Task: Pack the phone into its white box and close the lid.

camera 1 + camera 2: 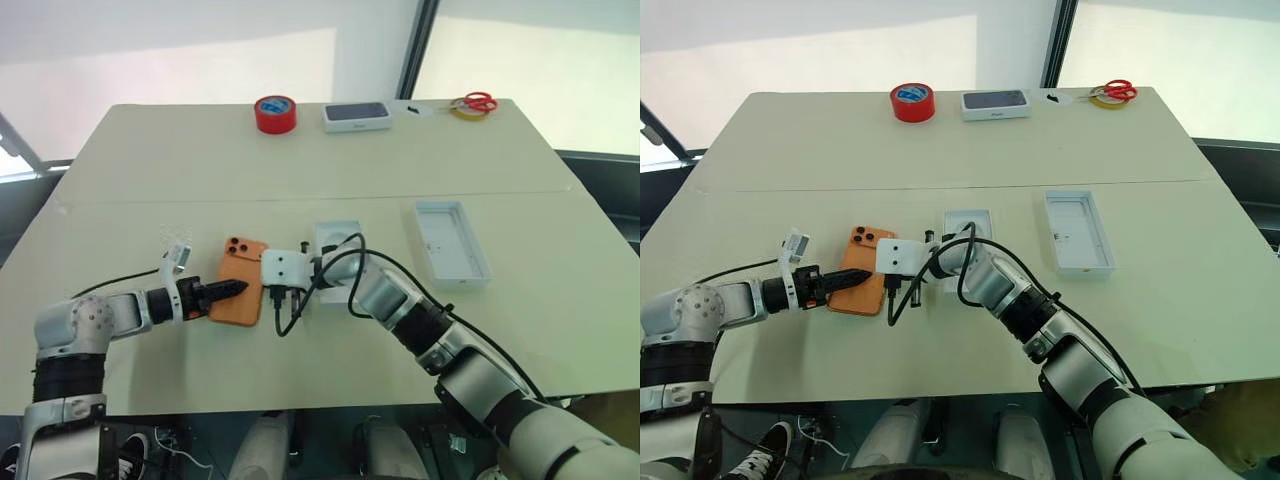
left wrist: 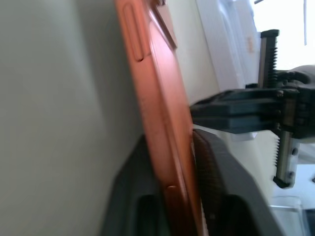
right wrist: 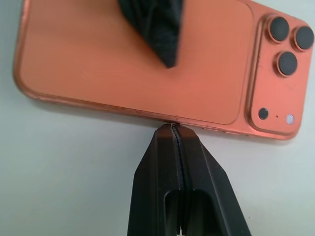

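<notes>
Phone, orange, slim, rigid and slick-backed [image 3: 138, 64], lay pinched along one long edge by your left gripper [image 1: 232, 290], while your right gripper [image 3: 173, 129], fully shut and empty, touched its side.

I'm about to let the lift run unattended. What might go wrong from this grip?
1. The left gripper pinches the phone only along one long edge, so it may pivot or slip out.
2. The shut right gripper presses the opposite edge; pushing more could skid the phone.
3. The white box sits under the right arm, which may knock it.
</notes>
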You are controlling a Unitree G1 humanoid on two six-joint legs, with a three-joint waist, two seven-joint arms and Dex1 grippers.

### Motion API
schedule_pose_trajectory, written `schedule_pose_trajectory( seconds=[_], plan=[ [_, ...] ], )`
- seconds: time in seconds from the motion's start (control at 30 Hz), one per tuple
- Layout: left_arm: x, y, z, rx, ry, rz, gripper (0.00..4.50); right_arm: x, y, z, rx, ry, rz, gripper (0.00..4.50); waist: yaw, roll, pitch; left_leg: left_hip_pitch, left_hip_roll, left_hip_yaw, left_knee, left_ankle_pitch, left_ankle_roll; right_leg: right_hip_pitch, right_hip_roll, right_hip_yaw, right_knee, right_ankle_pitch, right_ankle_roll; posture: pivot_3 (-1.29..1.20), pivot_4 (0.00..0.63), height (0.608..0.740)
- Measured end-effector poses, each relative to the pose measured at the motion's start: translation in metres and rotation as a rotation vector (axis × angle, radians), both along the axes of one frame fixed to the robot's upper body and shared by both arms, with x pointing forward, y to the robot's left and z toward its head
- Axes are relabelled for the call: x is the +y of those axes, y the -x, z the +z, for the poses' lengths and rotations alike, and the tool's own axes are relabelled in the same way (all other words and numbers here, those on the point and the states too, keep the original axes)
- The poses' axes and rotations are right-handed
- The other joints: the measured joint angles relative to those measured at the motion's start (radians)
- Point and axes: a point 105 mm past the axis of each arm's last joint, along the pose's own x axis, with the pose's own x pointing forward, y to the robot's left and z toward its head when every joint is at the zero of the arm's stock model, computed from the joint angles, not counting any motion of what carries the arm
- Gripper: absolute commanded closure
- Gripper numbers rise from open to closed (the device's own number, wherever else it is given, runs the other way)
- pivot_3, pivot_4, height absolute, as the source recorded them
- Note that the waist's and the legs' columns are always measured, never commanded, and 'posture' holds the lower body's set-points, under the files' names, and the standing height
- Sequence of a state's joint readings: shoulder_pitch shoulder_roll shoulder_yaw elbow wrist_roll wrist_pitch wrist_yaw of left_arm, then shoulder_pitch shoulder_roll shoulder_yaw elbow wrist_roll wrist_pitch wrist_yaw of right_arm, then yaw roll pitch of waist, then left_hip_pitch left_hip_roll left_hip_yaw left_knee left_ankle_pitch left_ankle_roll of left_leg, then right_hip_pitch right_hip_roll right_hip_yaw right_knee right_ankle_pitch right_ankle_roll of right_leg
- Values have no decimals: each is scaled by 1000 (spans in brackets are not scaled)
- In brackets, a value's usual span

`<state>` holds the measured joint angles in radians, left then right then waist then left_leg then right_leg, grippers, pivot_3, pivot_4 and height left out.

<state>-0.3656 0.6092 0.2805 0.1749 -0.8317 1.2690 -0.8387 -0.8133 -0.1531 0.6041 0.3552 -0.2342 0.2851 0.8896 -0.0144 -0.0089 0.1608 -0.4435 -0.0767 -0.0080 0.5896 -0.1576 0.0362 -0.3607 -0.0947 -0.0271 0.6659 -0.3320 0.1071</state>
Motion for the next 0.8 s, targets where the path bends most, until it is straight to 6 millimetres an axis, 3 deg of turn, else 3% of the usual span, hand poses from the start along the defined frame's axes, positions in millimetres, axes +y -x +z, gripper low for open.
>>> schedule_pose_trajectory(
  seconds=[0.2,0.3,0.37,0.47,0.6,0.8],
  plan=[
    [7,-2,-5,81,93,61,4462,-6,-12,17,13,-122,-68,4500,-4,0,0,0,0,0,-1,0,0,-1,0,0,0,0,0,0,150,738],
    [7,-1,-2,102,133,73,4500,-8,-14,42,119,-319,-83,3617,-5,0,1,-1,1,0,-1,0,0,-1,0,0,0,0,0,0,150,738],
    [4,-2,-1,100,181,91,4500,-18,-12,66,149,-430,-58,2674,0,0,1,-1,1,0,-1,0,0,-1,0,0,-1,0,0,0,150,738],
    [-1,-6,1,78,232,126,4500,-42,-2,68,92,-396,4,1169,9,-1,1,-2,0,0,-1,-1,1,-1,-1,0,-2,0,0,0,150,738],
    [-7,-9,3,46,212,141,4500,-89,20,37,142,-273,35,1169,4,-2,2,-3,0,0,0,-1,2,-1,-1,0,-3,0,0,0,150,738],
    [-11,-10,4,27,215,143,4500,-126,41,23,131,-193,68,1169,-3,-3,2,-3,2,0,-1,-1,2,-1,0,1,-3,0,0,0,150,738]
  ],
)
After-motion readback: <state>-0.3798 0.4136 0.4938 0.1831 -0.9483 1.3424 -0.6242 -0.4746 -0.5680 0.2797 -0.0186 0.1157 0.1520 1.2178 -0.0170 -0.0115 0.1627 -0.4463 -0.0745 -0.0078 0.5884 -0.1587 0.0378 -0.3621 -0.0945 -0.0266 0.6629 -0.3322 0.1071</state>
